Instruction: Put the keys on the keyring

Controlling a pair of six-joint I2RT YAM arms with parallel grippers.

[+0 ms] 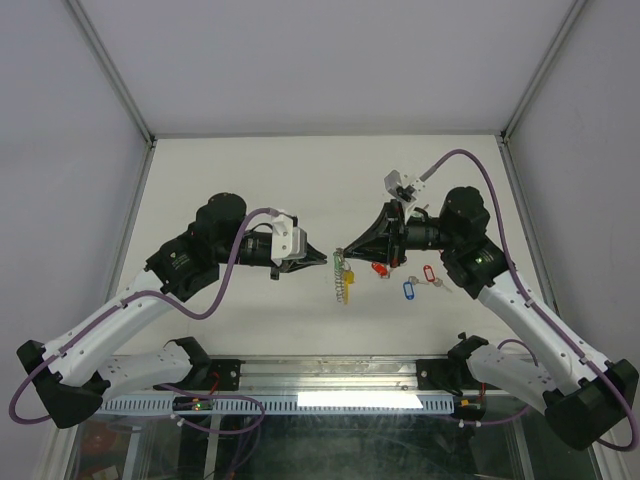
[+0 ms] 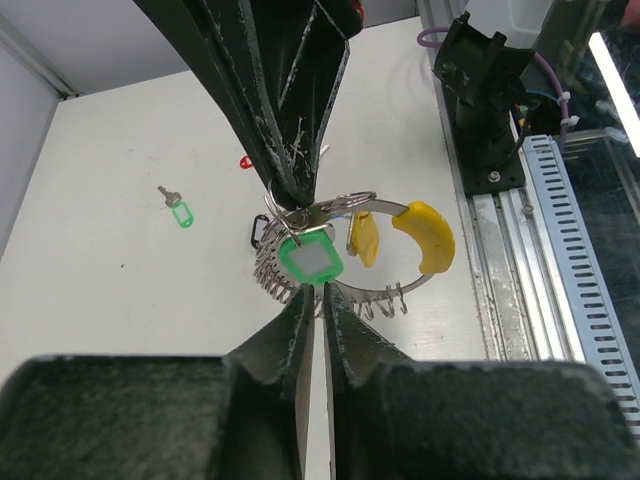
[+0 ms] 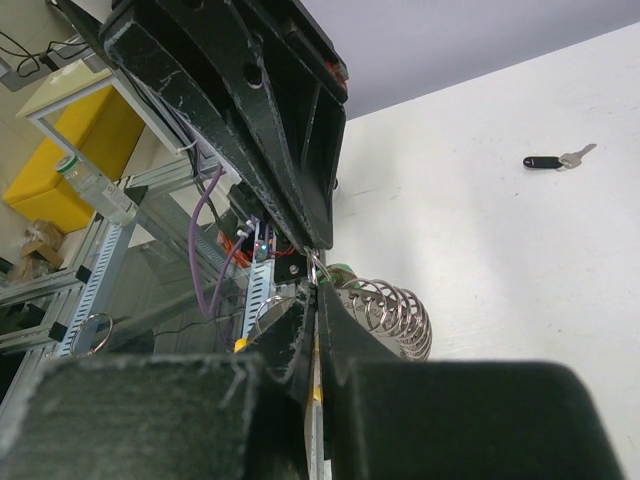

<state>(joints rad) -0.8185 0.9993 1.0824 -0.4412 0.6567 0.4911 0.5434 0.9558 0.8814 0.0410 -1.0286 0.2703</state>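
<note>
The keyring (image 2: 395, 292), a coiled silvery ring with a yellow segment (image 2: 425, 235), hangs above the table with my right gripper (image 2: 300, 203) shut on its upper band. A green-tagged key (image 2: 312, 258) and a yellow-tagged key (image 2: 365, 240) hang on it. My left gripper (image 2: 320, 297) is shut, its tips just short of the green tag. In the top view the two grippers face each other, left gripper (image 1: 325, 258) and right gripper (image 1: 342, 248), with a small gap between the left tips and the keyring (image 1: 343, 282). In the right wrist view my right gripper (image 3: 318, 287) clamps the band beside the coil (image 3: 400, 320).
Loose keys lie on the table: a red-tagged key (image 1: 379, 269), a blue-tagged key (image 1: 408, 290) and another red-tagged key (image 1: 430, 273) under the right arm, a green-tagged key (image 2: 178, 209) farther off, and a black-tagged key (image 3: 545, 161). The aluminium rail (image 2: 560, 250) runs along the near table edge.
</note>
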